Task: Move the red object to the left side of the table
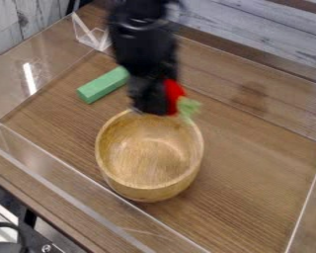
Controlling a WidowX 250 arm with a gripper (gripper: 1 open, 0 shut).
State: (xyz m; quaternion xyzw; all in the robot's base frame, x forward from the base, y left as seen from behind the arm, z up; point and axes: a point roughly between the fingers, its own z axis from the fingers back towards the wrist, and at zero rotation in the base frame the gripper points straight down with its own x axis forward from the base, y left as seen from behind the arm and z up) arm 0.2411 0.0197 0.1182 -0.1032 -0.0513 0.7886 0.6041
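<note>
— Gripper (pixel 162 96), centre frame: what is it doing?

— Clamped on the red object (pixel 172 92), a small rounded toy fruit whose pale green leafy stem (pixel 189 108) juts out to the lower right. It hangs just above the far rim of the wooden bowl (pixel 149 154); the view is motion-blurred.

— Anything inside the bowl?

— Nothing visible; its round, light-grained hollow shows bare wood.

— And around it?

— A green rectangular block (pixel 104 85) lies just left of the black arm, on the brown wood-grain table (pixel 260 128). Low clear acrylic walls (pixel 29 69) border the surface. Bare tabletop spreads across the right side of the frame and along the left edge.
</note>
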